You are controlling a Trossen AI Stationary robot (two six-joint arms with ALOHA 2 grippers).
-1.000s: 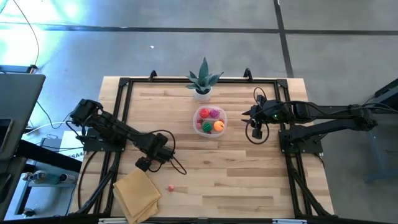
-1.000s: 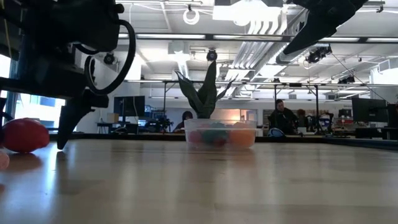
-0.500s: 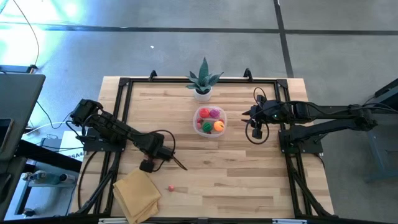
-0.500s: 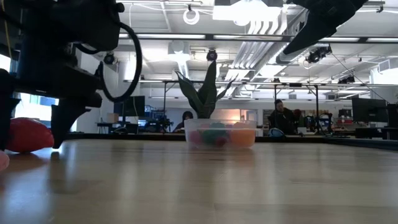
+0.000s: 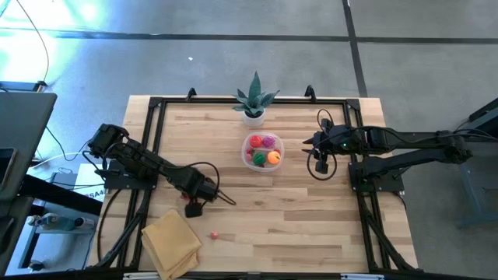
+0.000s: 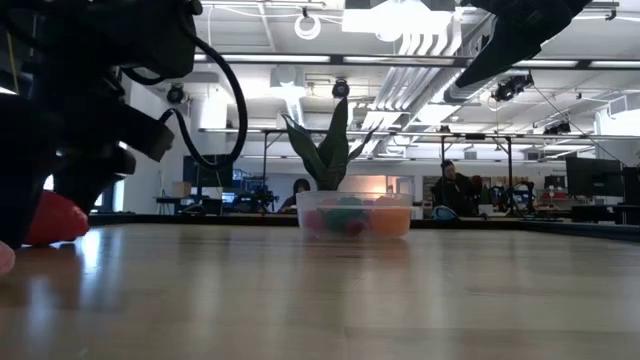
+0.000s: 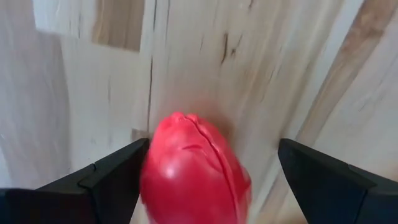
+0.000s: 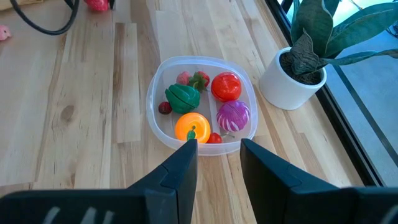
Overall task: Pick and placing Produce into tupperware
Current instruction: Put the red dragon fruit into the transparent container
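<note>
The tupperware [image 5: 262, 151] sits on the counter [image 5: 311, 225] just in front of the potted plant [image 5: 254, 101], touching nothing. Inside it lie a red piece [image 8: 226, 86], a purple one [image 8: 234, 116], an orange one [image 8: 193, 126], a green one [image 8: 182, 96] and a few smaller bits. Well apart from the tupperware, toward the counter's near left corner, a red toy fruit [image 7: 194, 169] lies on the bare wood. The left pincer [image 7: 208, 171] is down over it, fingers spread wide on either side; one finger [image 7: 118, 174] is just at the fruit's edge, the other stands clear of it. That arm stretches low across the counter from the left frame. Nearer the front edge than the tupperware lie a small pink piece [image 5: 213, 234] and a folded yellow cloth [image 5: 171, 240]. The right pincer [image 8: 214, 163] hovers just to the right of the tupperware, fingers partly apart, holding nothing, its arm reaching in from the right side.
</note>
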